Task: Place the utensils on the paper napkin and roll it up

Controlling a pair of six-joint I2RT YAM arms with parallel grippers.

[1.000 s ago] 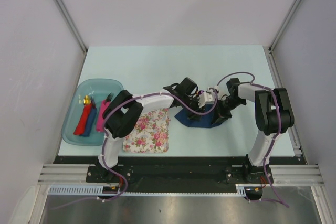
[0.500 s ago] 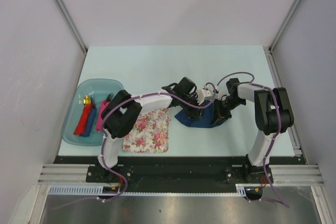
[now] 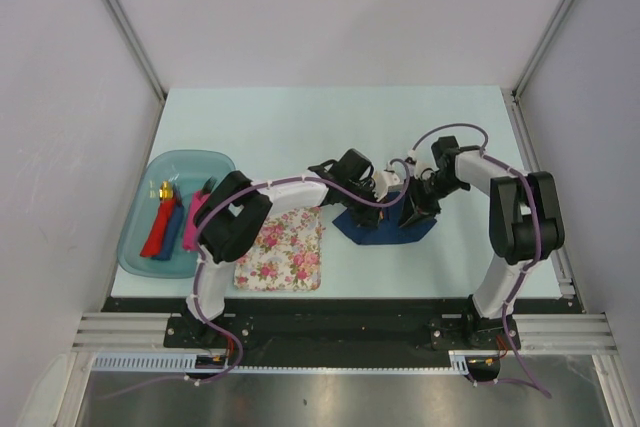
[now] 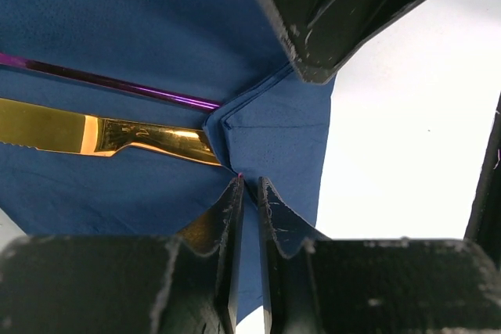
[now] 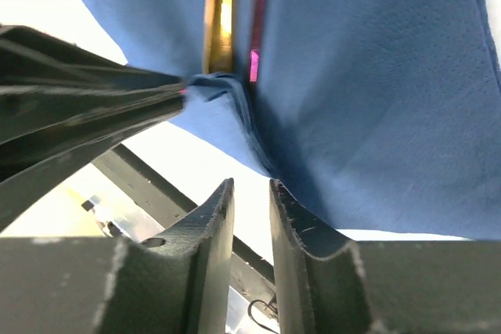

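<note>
The navy paper napkin (image 3: 375, 229) lies right of the floral mat, partly folded. In the left wrist view the napkin (image 4: 156, 29) carries the purple spoon handle (image 4: 109, 82) and the gold utensil (image 4: 94, 134), and a folded flap covers their right ends. My left gripper (image 4: 249, 181) has its jaws nearly together, with the flap's edge running in between the tips; from above, the left gripper (image 3: 392, 192) sits over the napkin's left part. My right gripper (image 5: 250, 183) stands slightly open just above the napkin (image 5: 376, 99), with bare table showing between its fingers. It is close beside the left one (image 3: 408, 212).
A teal tray (image 3: 185, 155) at the left holds a red piece (image 3: 157, 232), a blue one and a pink one (image 3: 197, 212). The pink-and-white floral mat (image 3: 283, 250) lies between the tray and the napkin, under the left arm.
The right gripper has opened and let go of the napkin, whose raised right side has dropped flatter. The left gripper's jaws have narrowed onto the fold.
</note>
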